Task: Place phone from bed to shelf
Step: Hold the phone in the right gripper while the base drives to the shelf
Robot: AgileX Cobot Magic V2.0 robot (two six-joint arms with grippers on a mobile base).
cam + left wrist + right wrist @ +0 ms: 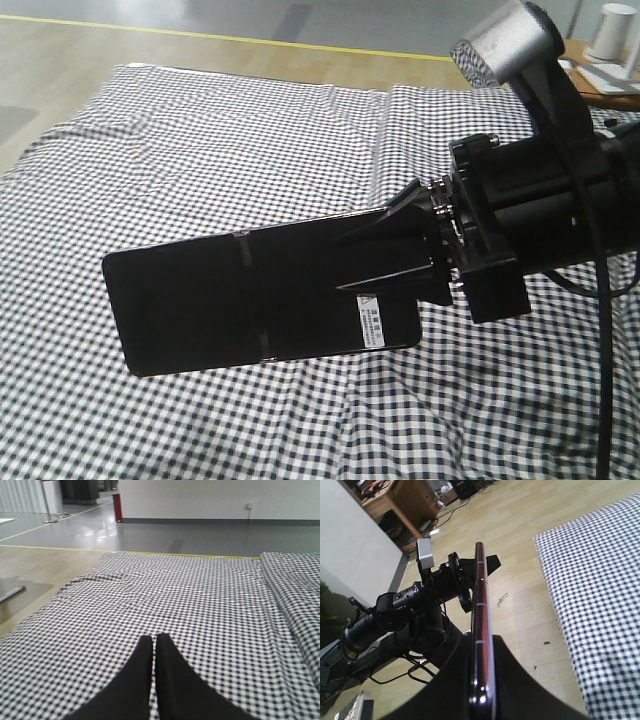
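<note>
Gingham in black and white covers the bed (pixel 200 140), which fills most of the front view. The shelf shows in none of our views, so we judge the carry has barely begun.

Our right gripper (pixel 372 262) is clamped on the phone (pixel 190 310) at 1 short end. The glossy slab sticks out sideways above the cloth and does not seem to touch it. In the right wrist view we see it edge-on between the 2 fingers, its pinkish edge running straight away from the camera. Our left gripper (pixel 154 652) hovers over the bed with its fingers pressed together and nothing between them.

To do this step well, we should hold the clamp firm, because most of the phone overhangs the grip and a glossy face could slip or pivot. We would swing toward the shelf slowly and steer the free end wide of the left arm (pixel 410 610).

The crease (pixel 252 300) across the middle hints at flex, so the free end should not be pushed against a board. The white sticker (pixel 372 325) just beside the finger is a handy mark for spotting slip.
</note>
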